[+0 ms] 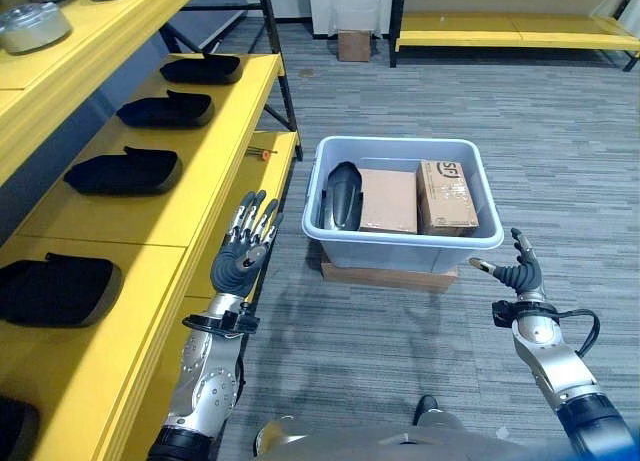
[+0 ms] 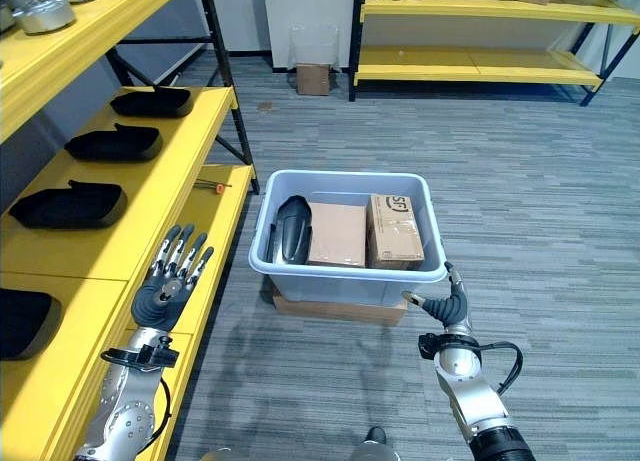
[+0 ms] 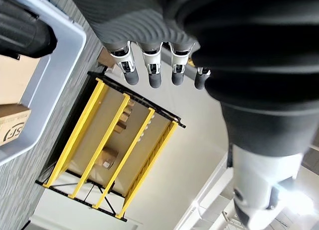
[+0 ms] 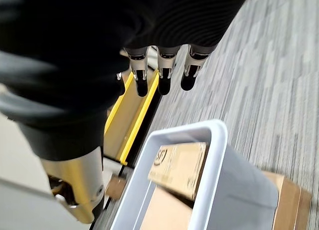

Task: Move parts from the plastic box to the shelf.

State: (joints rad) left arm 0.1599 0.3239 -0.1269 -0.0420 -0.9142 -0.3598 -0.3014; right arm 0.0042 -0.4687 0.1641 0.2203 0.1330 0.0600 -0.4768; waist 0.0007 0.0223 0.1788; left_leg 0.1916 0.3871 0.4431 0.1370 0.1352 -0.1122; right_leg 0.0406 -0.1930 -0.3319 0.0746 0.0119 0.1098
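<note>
A pale blue plastic box stands on the carpet on a flat cardboard piece. Inside lie a black curved part at its left end and two cardboard cartons. Several black parts rest in a row on the yellow shelf to the left. My left hand is raised between the shelf edge and the box, fingers straight and empty. My right hand hovers by the box's near right corner, fingers relaxed, holding nothing. The box rim shows past the right hand's fingers.
Metal round parts sit on the upper shelf level. A small cardboard carton and a clear bin stand against the far wall. Another yellow rack runs along the back right. Open grey carpet lies right of the box.
</note>
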